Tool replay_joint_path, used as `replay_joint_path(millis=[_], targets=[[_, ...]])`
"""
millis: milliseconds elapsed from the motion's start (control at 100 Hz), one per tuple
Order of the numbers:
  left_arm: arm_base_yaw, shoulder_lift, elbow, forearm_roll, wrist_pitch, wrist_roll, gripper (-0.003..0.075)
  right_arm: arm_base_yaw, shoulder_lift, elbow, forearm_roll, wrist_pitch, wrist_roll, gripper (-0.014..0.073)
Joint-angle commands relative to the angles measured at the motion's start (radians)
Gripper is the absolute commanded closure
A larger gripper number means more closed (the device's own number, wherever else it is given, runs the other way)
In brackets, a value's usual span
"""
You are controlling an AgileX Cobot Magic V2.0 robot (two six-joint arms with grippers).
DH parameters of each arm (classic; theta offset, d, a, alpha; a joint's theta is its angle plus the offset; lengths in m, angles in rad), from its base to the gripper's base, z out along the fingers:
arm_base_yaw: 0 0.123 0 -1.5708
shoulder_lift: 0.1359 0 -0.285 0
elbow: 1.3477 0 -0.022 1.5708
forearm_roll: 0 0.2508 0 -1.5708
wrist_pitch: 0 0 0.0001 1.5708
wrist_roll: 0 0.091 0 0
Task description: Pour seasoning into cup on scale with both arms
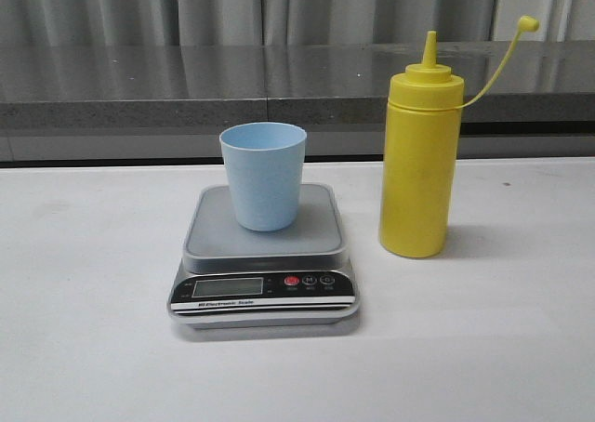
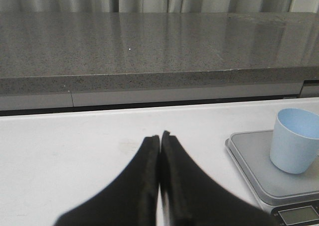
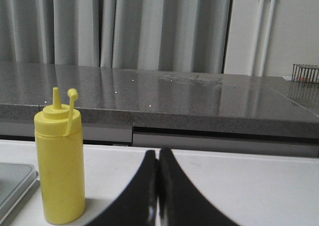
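The light blue cup (image 1: 263, 175) stands upright on the silver-grey scale (image 1: 214, 236) at the table's middle. The yellow seasoning bottle (image 1: 418, 162) stands upright on the table just right of the scale, its cap off and hanging on its tether. No gripper shows in the front view. In the left wrist view my left gripper (image 2: 160, 136) is shut and empty, high over the table, left of the scale (image 2: 249, 161) and cup (image 2: 295, 140). In the right wrist view my right gripper (image 3: 158, 152) is shut and empty, right of the bottle (image 3: 59, 159).
A grey stone ledge (image 1: 186, 87) runs along the table's far edge, with curtains behind. The white table (image 1: 84, 329) stretches to the left and front of the scale. A wire basket (image 3: 305, 72) sits on the ledge far right.
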Motion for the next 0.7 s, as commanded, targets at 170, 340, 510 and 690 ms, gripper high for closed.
replay_joint_path(millis=[170,340,510,690], targets=[[0.002,0.007,-0.027,-0.012,-0.072,-0.005,0.0740,-0.005,0.267,-0.273,0.022,0.121,0.005,0.0662],[0.002,0.007,-0.027,-0.012,-0.072,-0.005,0.0740,-0.005,0.487,-0.412,0.024,0.102,0.005,0.0662],[0.002,0.007,-0.027,-0.012,-0.072,-0.005,0.0740,-0.005,0.690,-0.460,0.032,-0.060,0.005,0.0662],[0.002,0.007,-0.027,-0.012,-0.072,-0.005,0.0740,0.002,0.852,-0.460,0.032,-0.206,0.008,0.0662]])
